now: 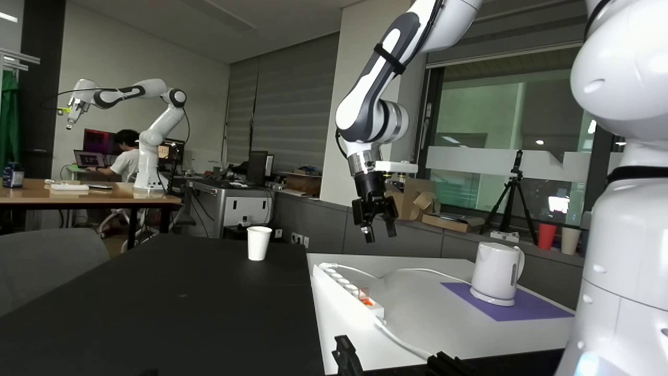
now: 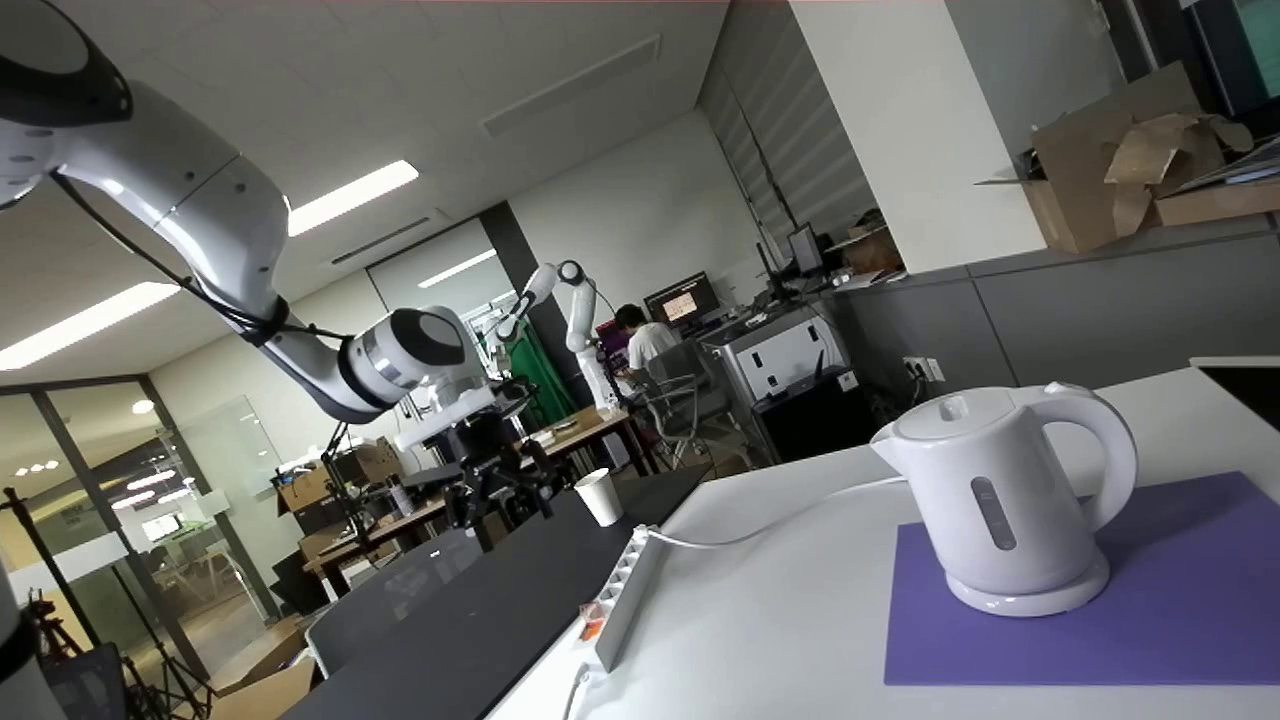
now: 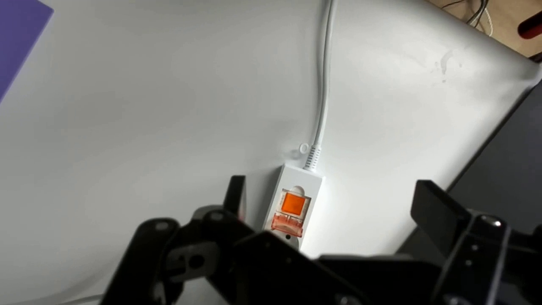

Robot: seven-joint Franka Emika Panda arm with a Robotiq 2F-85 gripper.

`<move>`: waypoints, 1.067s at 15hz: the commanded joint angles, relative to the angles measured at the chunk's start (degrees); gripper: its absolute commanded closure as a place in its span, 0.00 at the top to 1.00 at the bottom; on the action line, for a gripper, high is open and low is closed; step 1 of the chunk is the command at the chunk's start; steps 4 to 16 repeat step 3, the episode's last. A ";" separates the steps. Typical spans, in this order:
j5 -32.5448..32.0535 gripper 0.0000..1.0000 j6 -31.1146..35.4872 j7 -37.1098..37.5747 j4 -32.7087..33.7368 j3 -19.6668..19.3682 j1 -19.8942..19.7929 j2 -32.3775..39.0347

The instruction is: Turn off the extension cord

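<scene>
The extension cord is a long, narrow white power strip lying on the white table. It shows in both exterior views and its switch end shows in the wrist view. An orange switch sits near the cable end, with a translucent red cover flipped back from it. The strip's far part is hidden behind my gripper in the wrist view. My gripper is open and empty, its fingers wide apart. In both exterior views the gripper hangs above the table, apart from the strip.
A white kettle stands on a purple mat. A white paper cup stands on the black table beside the white table. White cables run from both ends of the strip.
</scene>
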 commanded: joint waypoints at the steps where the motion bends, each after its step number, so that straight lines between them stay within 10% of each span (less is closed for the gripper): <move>1: -0.16 1.00 -0.35 0.06 0.21 1.01 -1.04 0.04; 16: -0.14 1.00 -0.38 -0.03 0.21 1.04 -1.13 0.04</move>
